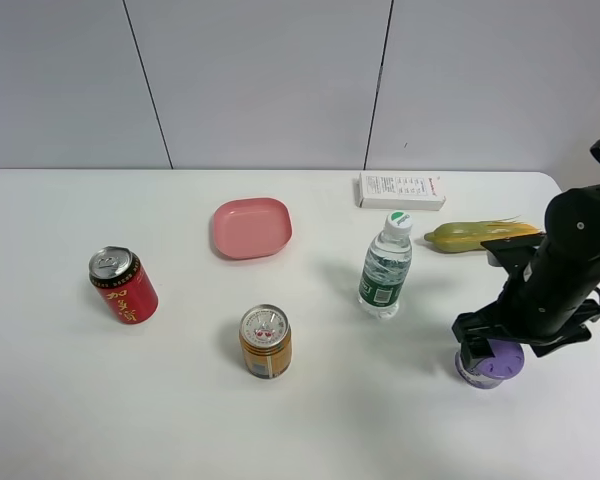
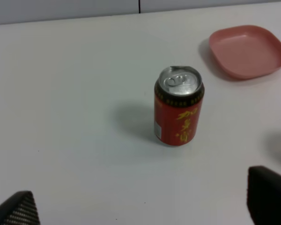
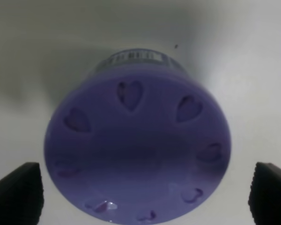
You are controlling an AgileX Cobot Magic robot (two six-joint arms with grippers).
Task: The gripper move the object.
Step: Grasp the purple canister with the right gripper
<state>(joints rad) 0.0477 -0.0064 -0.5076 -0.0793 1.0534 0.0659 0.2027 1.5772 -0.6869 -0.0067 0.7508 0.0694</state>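
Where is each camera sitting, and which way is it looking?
High camera: above, looking down on the white table; the right arm and right hand show at the purple tub.
Left wrist: on the left arm, looking across at the red can and pink plate; of the left hand, only fingertips show.
Right wrist: on the right arm, looking down onto the tub's lid, fingertips either side.
Shared: high and left views see the red can.
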